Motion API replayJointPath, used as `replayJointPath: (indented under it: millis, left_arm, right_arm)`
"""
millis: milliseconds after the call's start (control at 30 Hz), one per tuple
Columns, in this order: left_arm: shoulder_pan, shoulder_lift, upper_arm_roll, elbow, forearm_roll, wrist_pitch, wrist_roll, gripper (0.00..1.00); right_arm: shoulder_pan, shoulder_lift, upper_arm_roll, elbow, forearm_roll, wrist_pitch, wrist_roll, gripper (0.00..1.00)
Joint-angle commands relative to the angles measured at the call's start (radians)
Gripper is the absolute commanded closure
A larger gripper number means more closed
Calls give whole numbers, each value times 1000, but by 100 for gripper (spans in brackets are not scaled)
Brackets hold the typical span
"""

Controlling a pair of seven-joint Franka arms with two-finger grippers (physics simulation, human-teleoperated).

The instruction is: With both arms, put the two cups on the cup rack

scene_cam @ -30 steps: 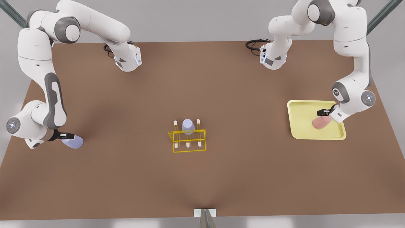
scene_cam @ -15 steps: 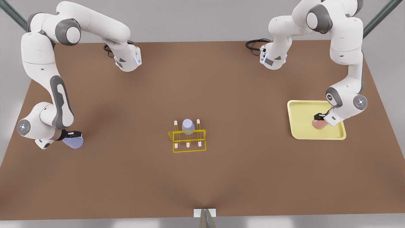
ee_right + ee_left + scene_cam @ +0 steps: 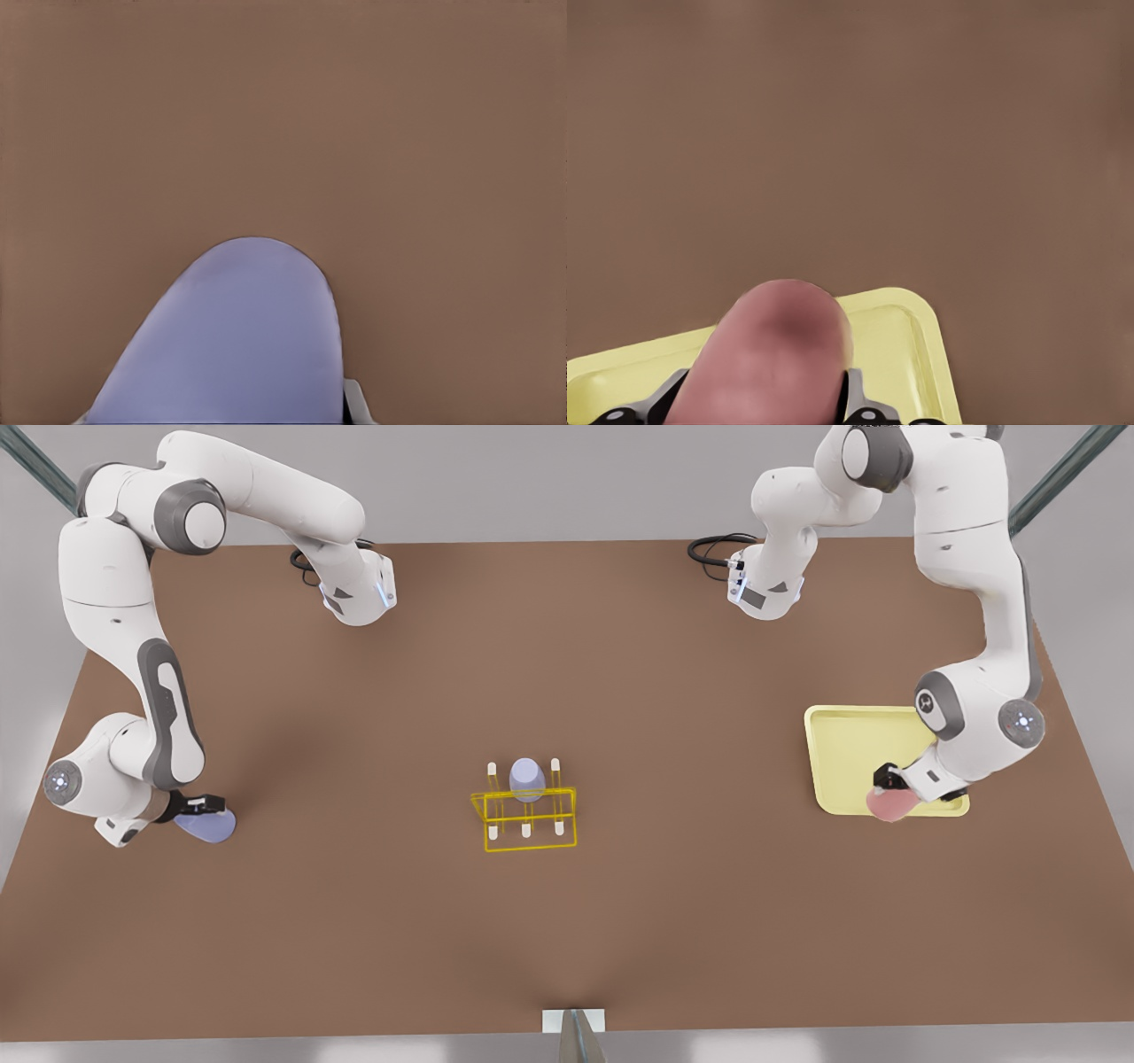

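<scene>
Lavender cups number two: one on the cup rack (image 3: 529,815), one (image 3: 207,825) gripped by the right gripper (image 3: 197,807); left gripper (image 3: 889,779) grips the single pink cup (image 3: 889,804) over one yellow tray (image 3: 846,748).

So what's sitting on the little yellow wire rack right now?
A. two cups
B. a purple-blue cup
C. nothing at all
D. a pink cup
B: in the front view one lavender cup sits among the pegs of the cup rack, while the left gripper holds the pink cup over the tray.
</scene>
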Motion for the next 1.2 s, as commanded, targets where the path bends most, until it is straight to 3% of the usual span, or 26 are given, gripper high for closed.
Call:
replayJointPath:
  millis: [0,67,200,300,400,467,633,767,867,900,1033,1167]
  left_arm:
    - [-22,38,-57,137,-1,-332,-447,16]
    - [-23,133,-201,347,3,-461,-712,16]
    - [-48,328,-439,645,6,-462,-1200,16]
    - [-192,391,-445,739,5,-456,-1395,16]
    - [-276,515,-445,950,3,-429,-1568,16]
    - [-315,516,-445,955,2,-321,-1642,16]
    - [-398,532,-451,963,-52,-326,-1686,15]
    - [-402,572,-460,992,-53,-212,-1676,15]
    - [-433,607,-460,1016,-52,-200,-1677,12]
    - [-435,609,-459,1017,-52,-183,-1676,0]
    - [-430,619,-456,1012,-49,-191,-1676,0]
    - [-359,566,-457,1012,-6,-335,-1676,0]
  right_arm:
    - [0,0,2,9,-10,-7,-23,32]
    - [0,-2,5,11,-10,-7,-25,32]
    - [-1,-13,34,34,-8,-62,-32,31]
    - [0,-13,57,57,3,-93,-44,30]
    - [4,-13,114,110,1,-137,-52,30]
    - [5,-11,172,124,1,-144,-51,30]
    - [36,0,272,175,3,-142,-48,30]
    - [73,0,351,199,6,-137,-41,30]
    - [174,12,358,245,61,-130,-41,30]
    - [211,20,358,267,88,-128,-41,30]
    - [310,66,358,360,121,-111,-40,30]
    - [401,92,358,426,154,-84,-43,30]
